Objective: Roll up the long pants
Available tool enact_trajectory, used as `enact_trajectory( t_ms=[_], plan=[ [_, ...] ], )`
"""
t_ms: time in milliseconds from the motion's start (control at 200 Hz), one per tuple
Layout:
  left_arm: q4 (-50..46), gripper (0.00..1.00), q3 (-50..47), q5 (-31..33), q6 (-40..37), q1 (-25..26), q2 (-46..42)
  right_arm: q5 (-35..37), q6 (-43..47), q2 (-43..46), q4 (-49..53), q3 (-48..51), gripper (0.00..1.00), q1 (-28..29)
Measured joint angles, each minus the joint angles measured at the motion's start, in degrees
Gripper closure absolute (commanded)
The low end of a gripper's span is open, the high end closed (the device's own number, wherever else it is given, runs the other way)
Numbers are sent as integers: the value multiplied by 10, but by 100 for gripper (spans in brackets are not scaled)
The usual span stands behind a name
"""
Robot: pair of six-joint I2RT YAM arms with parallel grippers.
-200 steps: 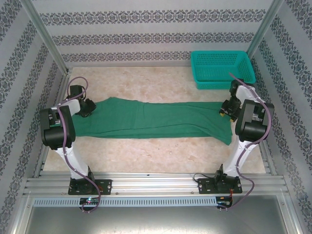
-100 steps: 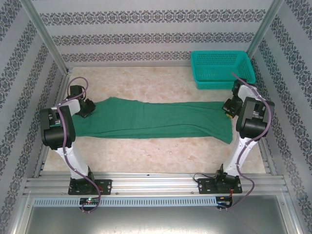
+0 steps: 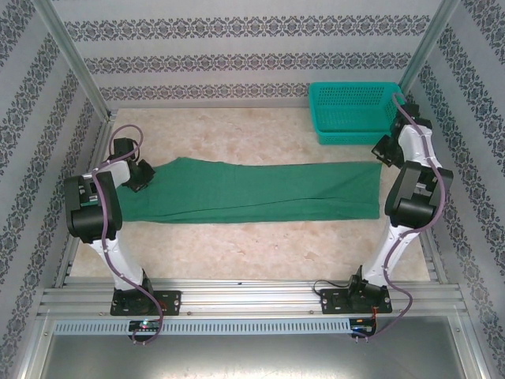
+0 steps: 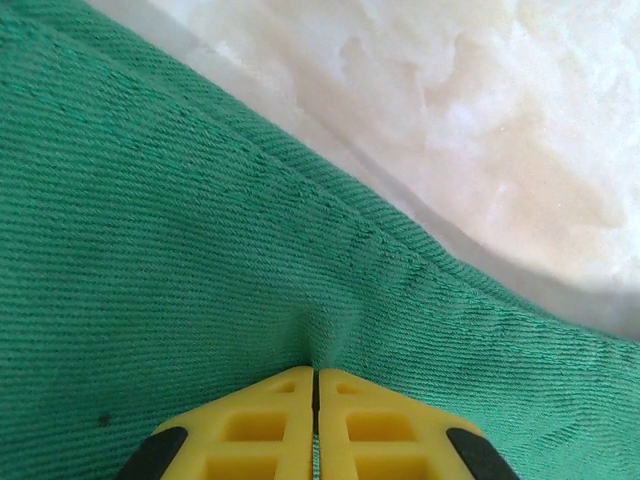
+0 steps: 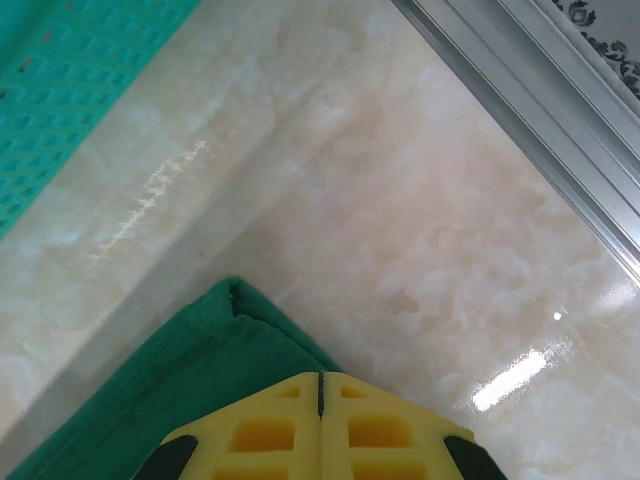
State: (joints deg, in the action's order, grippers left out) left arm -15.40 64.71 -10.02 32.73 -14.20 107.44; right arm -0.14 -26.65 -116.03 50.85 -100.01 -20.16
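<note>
Green long pants (image 3: 252, 193) are laid flat across the worktop (image 3: 237, 253), stretched lengthwise; one end is pinched by the closed left gripper (image 4: 316, 374), the other corner by the closed right gripper (image 5: 320, 378).

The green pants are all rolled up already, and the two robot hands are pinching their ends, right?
Not quite. The long pants aren't rolled up. They lie stretched out flat across the table, as the top external view shows. The rest is right: the left gripper and the right gripper are each pinching an end.
</note>
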Motion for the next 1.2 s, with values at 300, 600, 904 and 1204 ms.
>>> enact_trajectory(
  t_ms=[300, 600, 904, 1204],
  plan=[
    [-17, 72, -3, 19, -2, 2, -20, -19, -6, -46, 3, -21, 46, -2],
    [-46, 44, 4, 70, -8, -2, -96, -25, -8, 23, -60, 91, 36, 25],
    [-65, 63, -11, 76, -11, -48, -176, -78, -17, 116, -102, 211, 100, 172],
    [-82, 52, -81, 60, -21, -46, -144, -143, -21, 99, -103, 263, 100, 231]
  ],
)
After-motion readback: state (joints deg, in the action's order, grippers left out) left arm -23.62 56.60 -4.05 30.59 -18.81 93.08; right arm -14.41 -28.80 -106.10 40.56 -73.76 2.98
